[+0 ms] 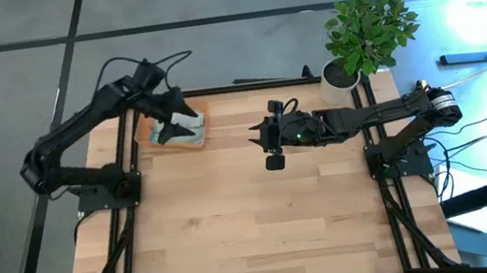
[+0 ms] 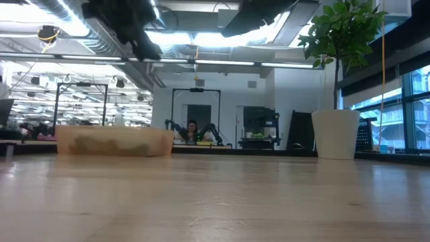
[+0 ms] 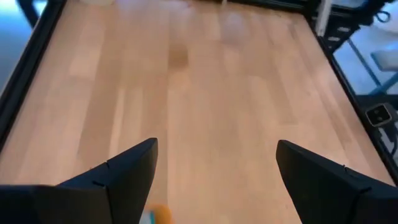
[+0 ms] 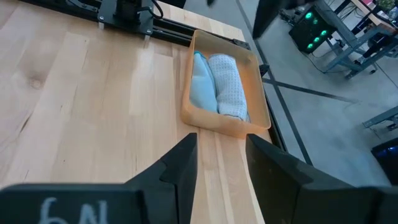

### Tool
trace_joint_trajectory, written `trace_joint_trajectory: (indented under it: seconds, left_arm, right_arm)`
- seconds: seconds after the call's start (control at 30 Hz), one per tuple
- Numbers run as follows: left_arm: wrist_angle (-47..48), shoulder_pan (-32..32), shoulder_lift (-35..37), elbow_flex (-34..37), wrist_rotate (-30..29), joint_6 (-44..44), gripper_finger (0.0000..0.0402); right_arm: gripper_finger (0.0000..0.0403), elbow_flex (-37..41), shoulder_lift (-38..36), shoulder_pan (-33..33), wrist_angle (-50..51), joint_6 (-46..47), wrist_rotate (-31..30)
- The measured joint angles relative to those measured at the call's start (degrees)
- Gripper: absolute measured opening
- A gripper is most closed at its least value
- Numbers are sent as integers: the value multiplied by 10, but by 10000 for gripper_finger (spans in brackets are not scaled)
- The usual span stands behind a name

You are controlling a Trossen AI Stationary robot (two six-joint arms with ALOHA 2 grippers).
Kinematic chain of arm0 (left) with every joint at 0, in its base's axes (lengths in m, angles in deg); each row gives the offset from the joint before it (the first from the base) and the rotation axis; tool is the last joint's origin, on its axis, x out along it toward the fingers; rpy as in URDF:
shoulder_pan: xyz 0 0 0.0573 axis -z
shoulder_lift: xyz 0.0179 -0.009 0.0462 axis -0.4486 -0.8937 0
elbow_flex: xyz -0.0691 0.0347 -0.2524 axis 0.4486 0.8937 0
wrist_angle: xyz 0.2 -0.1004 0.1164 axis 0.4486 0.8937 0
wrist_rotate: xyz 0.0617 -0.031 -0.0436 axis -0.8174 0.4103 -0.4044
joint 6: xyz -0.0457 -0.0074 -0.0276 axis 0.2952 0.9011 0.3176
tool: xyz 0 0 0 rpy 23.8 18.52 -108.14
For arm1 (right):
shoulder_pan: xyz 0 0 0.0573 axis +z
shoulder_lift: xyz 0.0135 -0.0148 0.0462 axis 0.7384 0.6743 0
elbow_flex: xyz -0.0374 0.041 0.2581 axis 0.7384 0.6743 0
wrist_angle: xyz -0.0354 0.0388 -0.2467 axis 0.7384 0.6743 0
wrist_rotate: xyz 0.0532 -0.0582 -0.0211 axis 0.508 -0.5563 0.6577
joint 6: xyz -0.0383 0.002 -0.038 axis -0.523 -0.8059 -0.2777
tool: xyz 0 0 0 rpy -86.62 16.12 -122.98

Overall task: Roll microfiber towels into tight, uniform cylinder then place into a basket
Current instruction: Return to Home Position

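The orange basket (image 4: 217,124) stands at the table's far left. Two rolled microfiber towels lie side by side in it: a light teal-blue one (image 4: 201,87) and a pale grey-green one (image 4: 227,87). In the high view my left gripper (image 1: 175,115) hangs over the basket (image 1: 190,146). In its wrist view it (image 3: 214,180) is open wide, with mostly bare tabletop between the fingers. My right gripper (image 1: 258,135) hovers over the table's far middle, pointing at the basket. It (image 4: 221,168) is open by a narrow gap and holds nothing.
A white plant pot (image 1: 341,75) with a green plant stands at the table's far right corner, also in the low view (image 2: 334,133). Black frame rails run along the table's left and right edges. Bare wooden tabletop (image 1: 265,228) fills the middle and near side.
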Motion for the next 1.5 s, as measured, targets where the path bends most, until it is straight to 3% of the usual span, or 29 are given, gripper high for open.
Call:
trace_joint_trajectory:
  seconds: [0.07,0.23,0.57,0.9,1.0,1.17,1.27,1.37,1.5]
  left_arm:
    - [5,15,23,0,-11,0,316]
    - [21,74,65,1,-123,26,316]
    - [10,185,131,13,-228,106,316]
    - [-56,287,262,129,-351,210,316]
    - [-72,310,304,162,-389,239,316]
    - [-107,340,358,219,-431,266,316]
    - [-129,356,382,246,-451,273,316]
    - [-135,367,400,264,-474,274,316]
    - [-155,381,421,286,-500,274,316]
  right_arm:
    - [138,0,0,0,0,-1,0]
    - [138,0,0,0,-1,-1,0]
    - [138,0,0,0,-6,0,0]
    - [138,0,0,0,-13,30,-2]
    - [136,0,0,0,-9,29,-32]
    - [98,1,-15,12,4,-3,-73]
    - [54,1,-51,16,32,-3,-32]
    - [11,1,-94,15,65,-2,65]
    - [14,25,-150,4,82,1,214]
